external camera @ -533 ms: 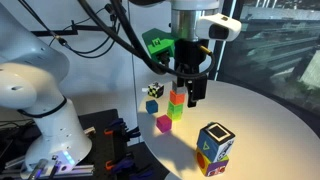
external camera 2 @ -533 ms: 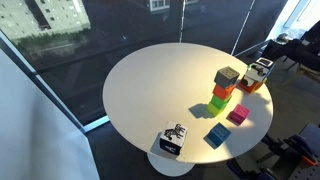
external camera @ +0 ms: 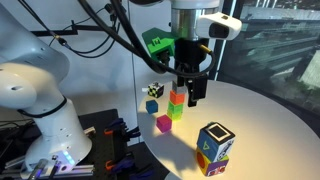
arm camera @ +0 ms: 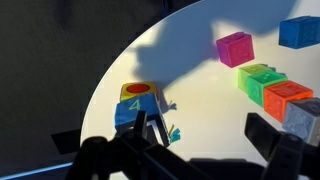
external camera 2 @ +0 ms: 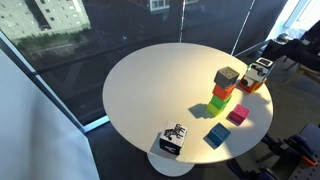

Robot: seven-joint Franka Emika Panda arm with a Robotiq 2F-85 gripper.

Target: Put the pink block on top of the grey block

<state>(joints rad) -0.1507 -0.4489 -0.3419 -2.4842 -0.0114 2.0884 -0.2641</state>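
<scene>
Nothing moved; textured cubic pink block [external camera: 164,122] rests on table [external camera 2: 150,80].

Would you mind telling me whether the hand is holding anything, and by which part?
Nothing is held: the hand is open and empty in the wrist view, and the pink block lies free on the table.

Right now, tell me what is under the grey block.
The grey block tops a stack: an orange block directly beneath, a green block lowest. Their touching faces are covered.
</scene>
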